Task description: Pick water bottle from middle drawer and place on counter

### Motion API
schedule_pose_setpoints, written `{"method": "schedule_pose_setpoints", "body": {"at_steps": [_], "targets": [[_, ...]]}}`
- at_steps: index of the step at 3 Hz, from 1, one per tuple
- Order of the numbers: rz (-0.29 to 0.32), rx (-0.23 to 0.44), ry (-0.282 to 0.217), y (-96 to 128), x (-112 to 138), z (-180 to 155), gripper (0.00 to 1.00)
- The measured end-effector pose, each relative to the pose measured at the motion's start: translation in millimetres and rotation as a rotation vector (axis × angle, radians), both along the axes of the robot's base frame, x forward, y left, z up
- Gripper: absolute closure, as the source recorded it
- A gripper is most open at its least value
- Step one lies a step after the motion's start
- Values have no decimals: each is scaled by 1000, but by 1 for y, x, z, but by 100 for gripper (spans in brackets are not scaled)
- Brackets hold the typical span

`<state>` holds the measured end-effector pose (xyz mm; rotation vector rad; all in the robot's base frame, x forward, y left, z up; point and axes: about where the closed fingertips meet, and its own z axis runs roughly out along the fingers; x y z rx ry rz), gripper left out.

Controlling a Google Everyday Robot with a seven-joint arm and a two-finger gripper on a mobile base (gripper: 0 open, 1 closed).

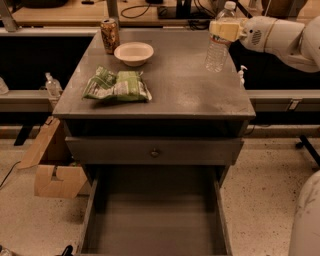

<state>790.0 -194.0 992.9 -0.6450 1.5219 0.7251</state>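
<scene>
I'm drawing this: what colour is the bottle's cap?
White cap, camera view; the gripper grips the water bottle at the counter's back right.

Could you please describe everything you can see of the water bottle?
The water bottle is small and made of clear plastic, with a ribbed body and a white screw cap in place. It is upright over the far right corner of the counter. The gripper, coming in from the right, is shut on its upper part just below the cap. Whether its base touches the counter cannot be told. Nothing else touches it.
</scene>
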Motion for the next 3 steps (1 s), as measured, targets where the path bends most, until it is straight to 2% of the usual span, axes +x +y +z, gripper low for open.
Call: {"method": "schedule_pose_setpoints", "body": {"at_steps": [1, 3], "targets": [[-65, -11, 2, -12, 25, -26, 100], [-101, -23, 28, -11, 46, -56, 98]]}}
